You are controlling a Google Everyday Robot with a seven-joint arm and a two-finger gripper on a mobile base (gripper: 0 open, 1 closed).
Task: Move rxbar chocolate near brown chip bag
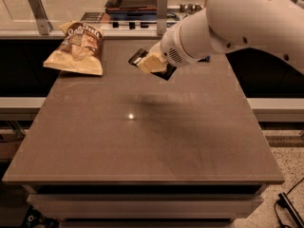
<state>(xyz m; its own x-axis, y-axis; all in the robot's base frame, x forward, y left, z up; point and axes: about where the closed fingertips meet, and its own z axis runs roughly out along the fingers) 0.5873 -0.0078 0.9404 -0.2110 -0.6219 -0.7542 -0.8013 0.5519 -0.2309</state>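
The gripper (153,63) is clamped tight on the rxbar chocolate (137,58), holding it above the table (142,146), with the brown chip bag (78,49) at its nine o'clock.
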